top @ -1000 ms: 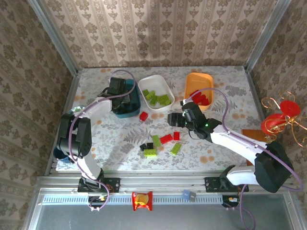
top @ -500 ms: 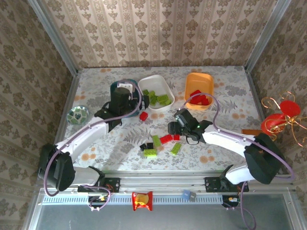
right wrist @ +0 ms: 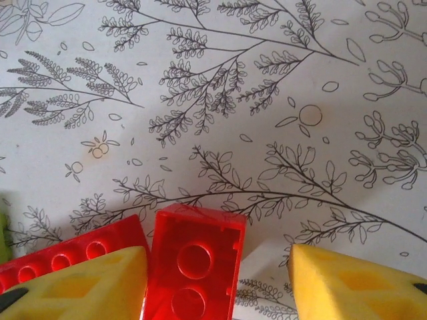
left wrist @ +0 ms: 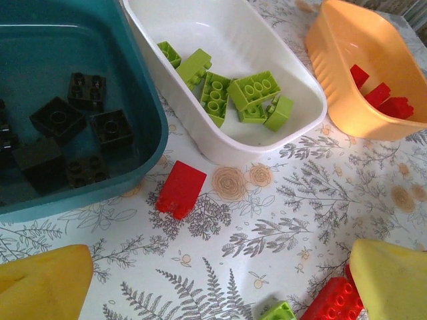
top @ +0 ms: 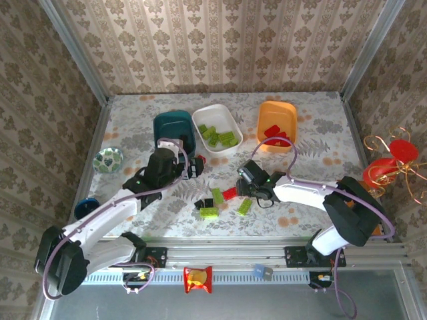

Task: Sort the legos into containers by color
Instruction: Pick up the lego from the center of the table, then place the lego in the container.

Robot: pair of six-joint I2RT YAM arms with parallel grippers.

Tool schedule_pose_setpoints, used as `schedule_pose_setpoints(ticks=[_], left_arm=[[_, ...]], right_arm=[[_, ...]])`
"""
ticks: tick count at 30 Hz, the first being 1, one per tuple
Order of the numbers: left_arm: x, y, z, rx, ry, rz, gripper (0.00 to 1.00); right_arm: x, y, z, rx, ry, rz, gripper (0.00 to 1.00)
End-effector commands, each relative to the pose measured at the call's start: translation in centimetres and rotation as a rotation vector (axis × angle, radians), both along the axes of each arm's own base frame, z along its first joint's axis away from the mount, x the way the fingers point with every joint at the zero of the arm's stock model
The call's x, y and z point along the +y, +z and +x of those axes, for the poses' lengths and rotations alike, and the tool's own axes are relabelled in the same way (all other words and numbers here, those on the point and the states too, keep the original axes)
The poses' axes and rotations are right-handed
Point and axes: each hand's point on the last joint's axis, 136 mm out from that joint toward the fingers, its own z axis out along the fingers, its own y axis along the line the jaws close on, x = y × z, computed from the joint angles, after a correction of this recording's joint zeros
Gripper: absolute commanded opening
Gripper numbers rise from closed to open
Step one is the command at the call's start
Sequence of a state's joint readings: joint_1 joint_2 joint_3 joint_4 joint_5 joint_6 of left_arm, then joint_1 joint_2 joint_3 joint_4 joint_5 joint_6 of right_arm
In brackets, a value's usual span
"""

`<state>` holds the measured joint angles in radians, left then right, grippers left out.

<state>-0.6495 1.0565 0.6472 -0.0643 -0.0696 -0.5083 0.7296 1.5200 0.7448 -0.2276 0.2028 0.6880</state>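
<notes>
Floral cloth (top: 133, 127), damask walls (top: 220, 47). Left wrist view: black legos (left wrist: 60, 120) in teal tub (left wrist: 40, 40), green legos (left wrist: 253, 90) in white tub (left wrist: 200, 27), red legos (left wrist: 380, 97) in orange tub (left wrist: 333, 53); left gripper (left wrist: 217, 287) gapes empty. Right wrist view: right gripper (right wrist: 217, 280), unclenched, straddles red brick (right wrist: 197, 260).

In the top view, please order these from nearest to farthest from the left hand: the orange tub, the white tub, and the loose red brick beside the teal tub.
Measured from the left hand:
1. Red brick, just ahead of the hand.
2. White tub, behind the brick, slightly to the right.
3. Orange tub, far off to the right.
</notes>
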Motion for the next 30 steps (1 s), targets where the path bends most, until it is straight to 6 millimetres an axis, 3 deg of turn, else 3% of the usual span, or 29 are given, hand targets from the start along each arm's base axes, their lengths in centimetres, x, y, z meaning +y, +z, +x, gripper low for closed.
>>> schedule_pose_setpoints(ticks=[1,6,10,14,17,20,24,27,30], left_arm=[[0.3,-1.4,-1.1,0.045,-0.002,-0.002,1.00],[0.4,-1.8,-1.3,0.053,-0.008,0.012,1.00],[0.5,-2.1,-1.3,0.059,-0.007,0.023,1.00],[0.5,-2.3,-1.4,0.061,-0.011,0.031,1.00],[0.6,-2.5,-1.3,0.062,-0.011,0.041,1.00],[0.5,-2.8,-1.4,0.071,-0.015,0.048,1.00],[0.5,-3.5,-1.4,0.089,-0.013,0.048,1.00],[0.4,-3.9,-1.6,0.100,-0.015,0.048,1.00],[0.4,-4.3,-1.7,0.112,-0.017,0.049,1.00]], right_arm=[[-0.6,-0.4,0.3,-0.002,-0.035,-0.040,0.58],[-0.1,-1.1,0.3,0.020,-0.013,-0.033,0.61],[-0.8,-1.4,0.3,0.027,-0.030,-0.059,0.50],[-1.1,0.1,0.7,-0.014,-0.027,-0.030,0.37],[-1.6,2.8,1.5,-0.078,-0.021,-0.014,0.32],[-3.0,7.2,3.1,-0.175,-0.046,0.009,0.31],[-6.1,12.2,6.9,-0.284,-0.139,0.024,0.30],[-8.9,13.8,10.4,-0.321,-0.243,-0.004,0.30],[-11.1,12.5,14.5,-0.287,-0.331,-0.033,0.29]])
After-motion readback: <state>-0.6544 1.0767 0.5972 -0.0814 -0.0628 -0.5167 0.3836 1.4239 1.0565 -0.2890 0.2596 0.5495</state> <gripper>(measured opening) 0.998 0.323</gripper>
